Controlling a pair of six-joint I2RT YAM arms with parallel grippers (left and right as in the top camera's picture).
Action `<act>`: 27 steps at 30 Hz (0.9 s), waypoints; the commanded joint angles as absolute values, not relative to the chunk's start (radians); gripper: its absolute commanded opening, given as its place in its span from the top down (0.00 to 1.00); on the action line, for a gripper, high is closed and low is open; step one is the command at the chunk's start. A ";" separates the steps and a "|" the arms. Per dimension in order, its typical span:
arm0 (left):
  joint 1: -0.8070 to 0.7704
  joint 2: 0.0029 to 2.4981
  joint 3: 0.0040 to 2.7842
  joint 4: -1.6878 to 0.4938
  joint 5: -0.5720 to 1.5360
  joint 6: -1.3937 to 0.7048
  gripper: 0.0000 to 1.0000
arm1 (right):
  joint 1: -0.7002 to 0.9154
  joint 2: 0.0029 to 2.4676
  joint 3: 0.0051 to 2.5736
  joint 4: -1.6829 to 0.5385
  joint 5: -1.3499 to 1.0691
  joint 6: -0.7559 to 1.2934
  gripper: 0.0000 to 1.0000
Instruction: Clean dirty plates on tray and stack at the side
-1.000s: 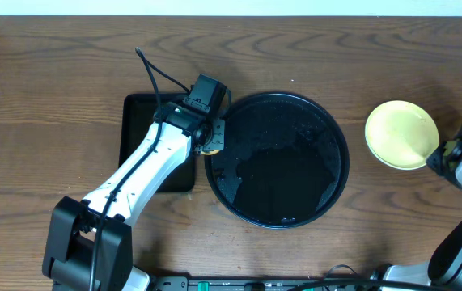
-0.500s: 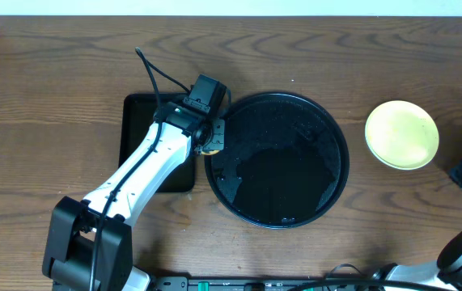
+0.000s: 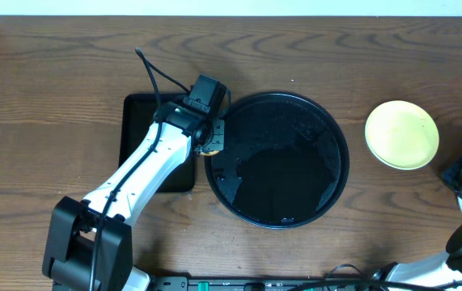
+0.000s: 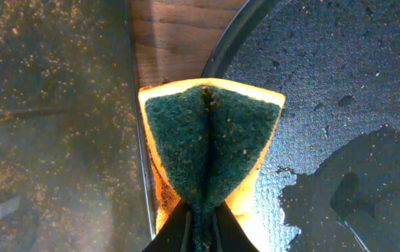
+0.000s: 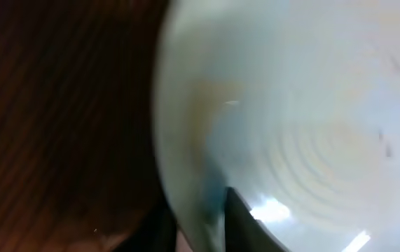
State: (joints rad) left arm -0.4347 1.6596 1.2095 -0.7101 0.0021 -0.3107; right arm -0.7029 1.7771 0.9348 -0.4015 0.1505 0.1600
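The left pincer (image 4: 201, 227) is clenched on a yellow sponge (image 4: 210, 140) with a green scouring face, squeezing it so the green side folds along a centre crease. The sponge hangs over the narrow strip of bench between two trays, its right part above the left rim of the large round black tray (image 3: 295, 186), whose glossy floor is speckled and wet-looking. To the left lies a smaller rectangular black tray (image 3: 137, 121), partly covered by the arm. The right pincer (image 3: 459, 171) sits at the far right edge of the overhead view, just beside a pale yellow plate (image 3: 401, 134) but apart from it. In the blurred right wrist view its two dark fingers (image 5: 245, 220) are closing, nearly shut, with the rim of a second, white plate between them. The yellow plate rests on the bare brown wood-grain bench (image 3: 69, 73), well to the right of the round tray. A pale strip of wall runs along the top edge. The white left arm (image 3: 146, 170) reaches diagonally from its dark base at the lower left, up and right to the gap between the trays. Only the end of the right arm shows, at the lower right corner.
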 commanded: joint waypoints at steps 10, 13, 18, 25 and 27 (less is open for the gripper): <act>-0.432 1.643 1.227 -0.715 0.009 -0.312 0.92 | -0.712 1.775 0.939 -0.410 -0.061 0.171 0.99; -0.432 1.643 1.227 -0.715 0.009 -0.312 0.91 | -0.710 1.744 0.944 -0.411 -0.107 0.171 0.99; -0.432 1.643 1.227 -0.714 0.009 -0.312 0.92 | -0.685 1.654 0.944 -0.411 -0.122 0.171 0.99; -0.432 1.643 1.227 -0.714 0.009 -0.312 0.92 | -0.590 1.500 0.948 -0.403 -0.156 0.170 0.99; -0.432 1.643 1.227 -0.714 0.009 -0.312 0.92 | -0.547 1.474 0.948 -0.398 -0.166 0.159 0.99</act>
